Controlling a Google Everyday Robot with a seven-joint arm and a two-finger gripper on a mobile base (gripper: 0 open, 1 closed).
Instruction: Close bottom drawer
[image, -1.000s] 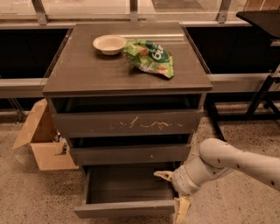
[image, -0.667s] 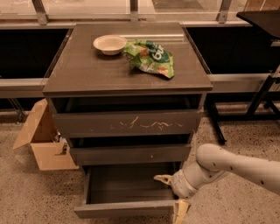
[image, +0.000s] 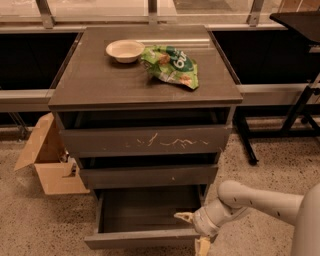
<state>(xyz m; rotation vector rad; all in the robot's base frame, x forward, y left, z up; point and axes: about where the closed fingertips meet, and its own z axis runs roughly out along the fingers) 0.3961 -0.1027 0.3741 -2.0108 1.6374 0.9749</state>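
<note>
Looking at the low dark grey-brown cabinet (image: 145, 85), you find the slim dark grey-brown handleless bottom drawer (image: 142, 239) pulled well out toward the near side, its shallow dark box exposed. Your pale two-finger gripper (image: 194, 231) sits at the drawer's near right corner with its fingers spread wide. One fingertip (image: 183, 216) lies over the drawer's inside, and the other is on the near side of the front panel. Whether either touches the panel, you cannot tell. Above are the taller scratched drawer front (image: 145, 142) and the middle drawer front (image: 147, 176). On top rest a round white bowl (image: 125, 50) and, just right of it, a crumpled green snack bag (image: 172, 65). An open cardboard box (image: 47, 165) stands on the floor at left.
</note>
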